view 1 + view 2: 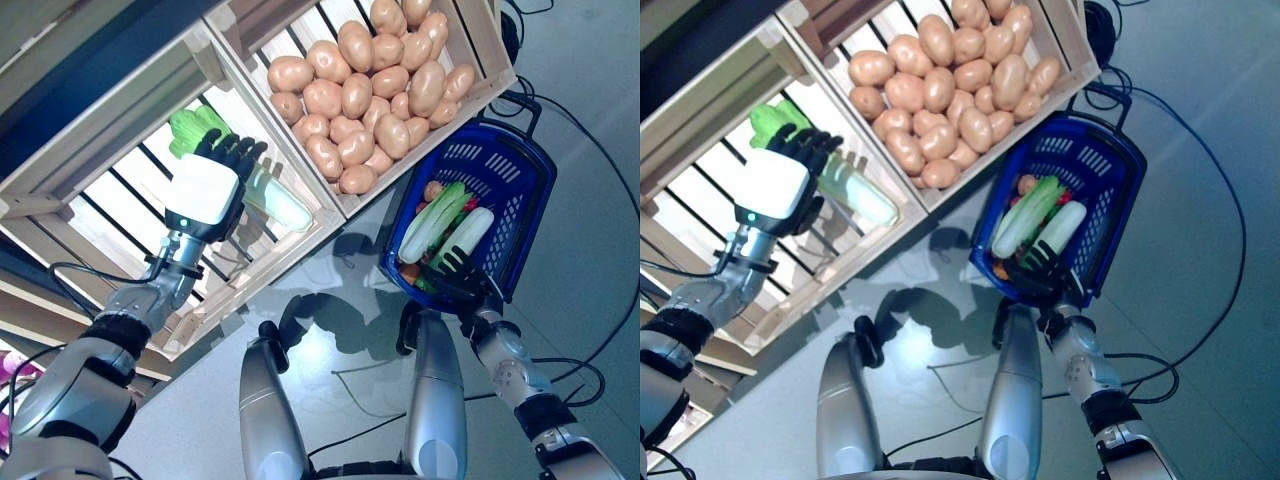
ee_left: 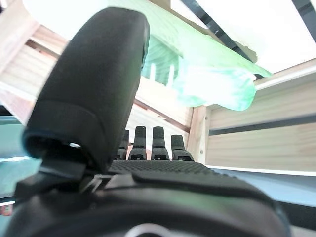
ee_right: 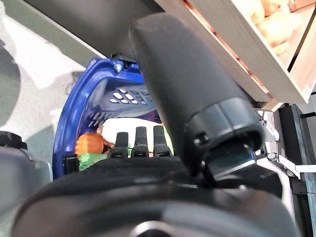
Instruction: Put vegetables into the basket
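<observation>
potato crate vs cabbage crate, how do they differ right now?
The potato crate is heaped with potatoes; the cabbage crate holds one pale green cabbage. The left robot hand reaches into the cabbage crate; no hand is at the potato crate. Both are slatted wood, side by side.

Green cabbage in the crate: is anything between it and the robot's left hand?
Nothing visible. The left hand reaches into the slatted wooden crate, fingers at the pale green leafy cabbage.

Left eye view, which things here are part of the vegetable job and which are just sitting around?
Part of the job:
left hand over the Chinese cabbage
blue basket, vegetables already inside
right hand at its rim

Just sitting around:
potatoes
wooden crates
</observation>
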`<state>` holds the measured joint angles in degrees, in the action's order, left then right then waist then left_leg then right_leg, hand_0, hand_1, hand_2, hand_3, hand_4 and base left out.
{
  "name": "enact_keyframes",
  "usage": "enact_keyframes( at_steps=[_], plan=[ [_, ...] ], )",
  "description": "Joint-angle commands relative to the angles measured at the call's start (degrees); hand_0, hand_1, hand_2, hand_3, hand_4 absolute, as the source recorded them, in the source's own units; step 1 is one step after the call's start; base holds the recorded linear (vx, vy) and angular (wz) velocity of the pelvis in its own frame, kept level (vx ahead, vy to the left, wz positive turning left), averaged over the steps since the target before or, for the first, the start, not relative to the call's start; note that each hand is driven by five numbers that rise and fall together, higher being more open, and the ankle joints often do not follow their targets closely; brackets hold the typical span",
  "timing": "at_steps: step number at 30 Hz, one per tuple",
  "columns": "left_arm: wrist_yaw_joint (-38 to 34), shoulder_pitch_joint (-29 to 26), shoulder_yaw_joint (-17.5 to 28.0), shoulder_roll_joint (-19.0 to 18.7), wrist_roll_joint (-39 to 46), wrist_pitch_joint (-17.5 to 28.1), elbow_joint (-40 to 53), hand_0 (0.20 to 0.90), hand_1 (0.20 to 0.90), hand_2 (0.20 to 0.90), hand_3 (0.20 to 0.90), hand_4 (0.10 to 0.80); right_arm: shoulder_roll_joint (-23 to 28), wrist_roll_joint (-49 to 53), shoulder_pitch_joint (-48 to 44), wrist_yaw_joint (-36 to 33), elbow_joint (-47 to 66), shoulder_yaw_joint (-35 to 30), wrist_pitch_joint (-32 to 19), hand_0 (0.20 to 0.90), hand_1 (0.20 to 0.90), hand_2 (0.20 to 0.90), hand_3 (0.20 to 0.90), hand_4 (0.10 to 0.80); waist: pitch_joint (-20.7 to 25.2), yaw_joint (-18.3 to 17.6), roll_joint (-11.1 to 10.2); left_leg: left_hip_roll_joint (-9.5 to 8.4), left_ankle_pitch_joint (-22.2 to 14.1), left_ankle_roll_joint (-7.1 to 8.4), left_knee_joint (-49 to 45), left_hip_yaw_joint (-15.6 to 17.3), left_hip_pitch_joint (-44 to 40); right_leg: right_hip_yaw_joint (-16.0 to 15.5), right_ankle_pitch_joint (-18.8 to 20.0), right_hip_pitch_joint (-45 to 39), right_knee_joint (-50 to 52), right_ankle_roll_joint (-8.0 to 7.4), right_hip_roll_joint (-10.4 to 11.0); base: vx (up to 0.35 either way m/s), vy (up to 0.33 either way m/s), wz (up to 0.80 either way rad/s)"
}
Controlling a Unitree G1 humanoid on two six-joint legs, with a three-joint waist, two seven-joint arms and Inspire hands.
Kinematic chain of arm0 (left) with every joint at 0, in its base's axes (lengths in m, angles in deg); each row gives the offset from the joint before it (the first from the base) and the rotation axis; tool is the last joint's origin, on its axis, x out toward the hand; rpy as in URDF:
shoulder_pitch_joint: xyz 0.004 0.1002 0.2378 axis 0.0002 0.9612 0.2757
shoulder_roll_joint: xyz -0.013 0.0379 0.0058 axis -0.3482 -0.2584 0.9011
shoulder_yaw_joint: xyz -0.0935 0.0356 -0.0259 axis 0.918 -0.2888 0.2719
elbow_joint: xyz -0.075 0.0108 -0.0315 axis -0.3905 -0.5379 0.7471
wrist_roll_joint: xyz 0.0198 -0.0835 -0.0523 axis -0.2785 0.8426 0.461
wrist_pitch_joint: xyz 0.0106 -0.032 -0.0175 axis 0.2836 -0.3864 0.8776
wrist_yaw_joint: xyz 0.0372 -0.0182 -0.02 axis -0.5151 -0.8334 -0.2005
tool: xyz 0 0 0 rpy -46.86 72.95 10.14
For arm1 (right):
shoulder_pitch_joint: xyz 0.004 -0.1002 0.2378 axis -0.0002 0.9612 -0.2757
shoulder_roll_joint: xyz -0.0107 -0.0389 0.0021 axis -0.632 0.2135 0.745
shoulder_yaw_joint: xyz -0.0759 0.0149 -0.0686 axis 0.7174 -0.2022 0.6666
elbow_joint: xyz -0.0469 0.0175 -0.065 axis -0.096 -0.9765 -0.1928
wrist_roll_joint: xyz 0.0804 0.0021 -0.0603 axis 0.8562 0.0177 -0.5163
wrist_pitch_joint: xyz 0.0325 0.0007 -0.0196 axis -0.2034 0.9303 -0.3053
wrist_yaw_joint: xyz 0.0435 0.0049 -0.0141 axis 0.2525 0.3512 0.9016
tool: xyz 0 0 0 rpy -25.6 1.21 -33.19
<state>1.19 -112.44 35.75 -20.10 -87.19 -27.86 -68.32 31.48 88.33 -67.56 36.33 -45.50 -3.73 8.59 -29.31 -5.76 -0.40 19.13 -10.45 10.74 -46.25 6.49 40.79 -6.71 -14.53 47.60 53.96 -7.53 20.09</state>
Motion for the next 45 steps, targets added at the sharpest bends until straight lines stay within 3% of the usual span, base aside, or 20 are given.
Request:
enact_keyframes(
  at_steps=[1,7,10,12,16,25,27,33,34,45],
  plan=[
    [-2.5,-6.0,0.1,-3.0,3.4,-1.3,-0.8,0.900,0.900,0.900,0.900,0.800,1.8,0.4,-2.6,0.5,2.9,-2.7,-3.2,0.900,0.900,0.900,0.900,0.800,1.3,-0.8,-0.6,1.43,-7.1,0.45,-2.2,0.5,0.8,3.0,-1.4,-3.6,-1.5,-4.14,2.8,0.038,0.015,-0.04],
    [0.6,-10.6,-3.4,-3.6,1.1,-1.1,-3.1,0.900,0.900,0.900,0.900,0.800,2.4,0.5,-4.5,-0.8,2.9,-2.3,-2.8,0.900,0.900,0.900,0.900,0.800,0.3,-1.2,-0.9,2.16,-8.3,0.50,-5.6,0.0,4.0,3.4,-1.8,-0.7,1.0,-4.21,3.0,-0.051,0.018,-0.02],
    [4.4,-13.8,-6.9,-4.4,0.4,-1.3,-5.2,0.900,0.900,0.900,0.900,0.800,3.0,1.2,-5.3,-1.7,3.1,-2.5,-2.2,0.900,0.900,0.900,0.900,0.800,-0.4,-1.8,-1.2,2.73,-8.9,0.45,-8.1,-0.4,6.9,3.8,-1.8,1.9,2.9,-4.23,3.2,-0.064,0.027,-0.04],
    [10.9,-16.0,-10.0,-5.1,3.4,-3.5,-6.1,0.900,0.900,0.900,0.900,0.800,3.7,2.6,-5.5,-2.1,3.3,-2.7,-2.1,0.900,0.900,0.900,0.900,0.800,-0.5,-2.3,-1.1,3.24,-9.4,0.20,-10.7,-0.9,10.5,4.1,-1.8,5.2,4.6,-4.24,3.5,-0.100,0.031,-0.04],
    [15.7,-18.0,-11.9,-5.1,5.9,-5.1,-7.5,0.900,0.900,0.900,0.900,0.800,4.4,3.4,-5.7,-1.5,3.6,-2.8,-2.5,0.900,0.900,0.900,0.900,0.800,-0.5,-2.7,-1.3,3.34,-10.0,-0.10,-13.5,-1.5,14.2,4.3,-1.8,8.6,6.6,-4.13,3.7,-0.064,0.006,-0.02],
    [32.4,-22.2,-14.4,-3.7,12.3,-7.8,-10.5,0.900,0.900,0.900,0.900,0.800,5.1,4.2,-7.6,-1.1,2.9,-2.9,-2.7,0.900,0.900,0.900,0.900,0.800,-0.5,-2.9,-1.3,3.69,-10.2,-0.96,-16.7,-2.0,17.8,4.6,-1.5,12.0,9.0,-3.69,4.4,-0.014,0.000,-0.02],
    [39.1,-22.9,-14.4,-3.0,14.5,-10.0,-11.1,0.900,0.900,0.900,0.900,0.800,5.0,4.1,-8.3,-1.3,2.8,-3.1,-2.4,0.900,0.900,0.900,0.900,0.800,-0.5,-3.0,-1.3,3.83,-10.1,-1.20,-17.0,-2.0,18.1,4.6,-1.4,12.3,9.2,-3.65,4.6,-0.006,0.000,-0.02],
    [47.8,-23.4,-14.4,-1.3,16.9,-15.9,-13.6,0.900,0.900,0.900,0.900,0.800,5.0,4.1,-9.5,-2.4,2.4,-3.7,-1.9,0.900,0.900,0.900,0.900,0.800,-0.5,-3.1,-1.4,3.90,-9.7,-1.62,-16.7,-1.8,17.7,4.4,-1.1,11.9,8.9,-3.61,4.6,-0.003,0.000,-0.02],
    [47.6,-23.5,-14.3,-1.1,17.0,-15.8,-14.1,0.300,0.300,0.300,0.300,0.400,5.1,4.3,-9.7,-2.6,2.4,-4.0,-1.8,0.900,0.900,0.900,0.900,0.800,-0.5,-3.1,-1.4,3.96,-9.6,-1.71,-16.5,-1.7,17.3,4.3,-1.1,11.6,8.8,-3.59,4.6,-0.010,-0.009,-0.03],
    [37.9,-23.6,-12.8,-2.1,17.5,-9.9,-14.9,0.300,0.300,0.300,0.300,0.400,4.6,5.1,-9.3,-1.1,1.4,-4.2,-2.6,0.900,0.900,0.900,0.900,0.800,-0.5,-2.8,-1.3,4.21,-7.7,-1.77,-11.2,0.1,10.6,3.3,-0.3,4.9,4.5,-3.63,3.9,0.006,-0.002,-0.04]
  ],
)
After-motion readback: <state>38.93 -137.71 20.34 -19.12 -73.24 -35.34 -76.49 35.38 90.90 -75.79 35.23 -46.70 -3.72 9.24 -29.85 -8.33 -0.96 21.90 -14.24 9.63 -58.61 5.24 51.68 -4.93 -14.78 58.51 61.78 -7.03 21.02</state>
